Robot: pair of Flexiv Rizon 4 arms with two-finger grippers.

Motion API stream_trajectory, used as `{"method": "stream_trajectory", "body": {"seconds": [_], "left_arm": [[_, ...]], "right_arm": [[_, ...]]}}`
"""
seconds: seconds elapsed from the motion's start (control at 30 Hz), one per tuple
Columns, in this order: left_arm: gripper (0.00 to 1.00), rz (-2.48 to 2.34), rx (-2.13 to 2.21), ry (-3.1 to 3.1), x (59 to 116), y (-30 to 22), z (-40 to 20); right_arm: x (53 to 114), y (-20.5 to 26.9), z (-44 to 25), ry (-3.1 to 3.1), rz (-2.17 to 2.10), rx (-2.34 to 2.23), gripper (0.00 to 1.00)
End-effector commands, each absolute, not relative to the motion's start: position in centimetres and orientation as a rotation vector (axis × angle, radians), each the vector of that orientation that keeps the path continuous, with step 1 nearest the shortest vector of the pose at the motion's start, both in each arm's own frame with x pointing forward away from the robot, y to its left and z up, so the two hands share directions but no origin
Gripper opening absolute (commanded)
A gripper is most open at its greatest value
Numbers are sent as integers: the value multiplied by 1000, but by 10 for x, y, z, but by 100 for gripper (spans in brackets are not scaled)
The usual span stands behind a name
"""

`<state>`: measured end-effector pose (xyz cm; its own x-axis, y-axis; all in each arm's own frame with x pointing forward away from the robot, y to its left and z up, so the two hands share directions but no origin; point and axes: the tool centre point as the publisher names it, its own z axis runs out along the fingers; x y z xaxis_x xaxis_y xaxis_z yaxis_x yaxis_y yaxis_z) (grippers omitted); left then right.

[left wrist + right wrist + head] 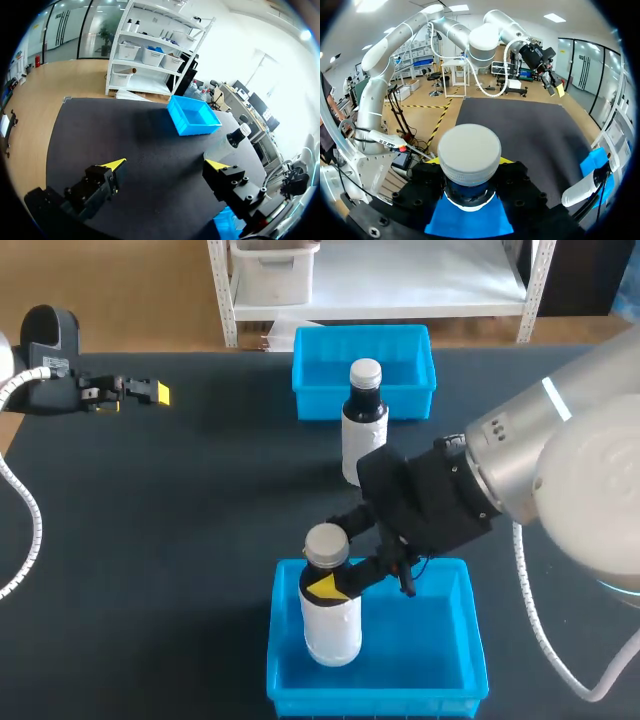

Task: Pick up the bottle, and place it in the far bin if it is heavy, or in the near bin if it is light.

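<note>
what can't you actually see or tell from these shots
- Head view: the right gripper hides part of the held bottle's dark neck.
- Right wrist view: the white bottle shows mostly its cap, which hides its body. Whether it stands on the floor of the near bin cannot be told.
- Left wrist view: only a sliver of the near bin shows past the left gripper.

Our head camera sits high behind us, looking down and away over the whole black matte desk (150, 540). Our left wrist camera hangs over the desk's far left, facing right past our left end effector (165, 164). With the head view it shares the far blue plastic bin (192, 116). Our right wrist camera, very close above the white plastic bottle with a grey cap (470, 150), faces left, sharing that bottle and the desk with the head view.
</note>
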<state>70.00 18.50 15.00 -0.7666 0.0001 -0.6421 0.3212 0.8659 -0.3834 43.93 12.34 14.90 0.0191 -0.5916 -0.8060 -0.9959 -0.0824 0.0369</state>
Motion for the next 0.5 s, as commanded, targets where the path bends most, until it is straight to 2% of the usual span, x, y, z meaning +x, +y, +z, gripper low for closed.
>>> {"method": "stream_trajectory", "body": {"seconds": [0.03, 0.5], "left_arm": [[100, -636, 231, 2374, 700, 185, 150], [100, -636, 231, 2374, 700, 185, 150]], "right_arm": [[441, 124, 142, 1617, 930, -1724, 0], [443, 126, 131, 1616, 937, -1727, 0]]}}
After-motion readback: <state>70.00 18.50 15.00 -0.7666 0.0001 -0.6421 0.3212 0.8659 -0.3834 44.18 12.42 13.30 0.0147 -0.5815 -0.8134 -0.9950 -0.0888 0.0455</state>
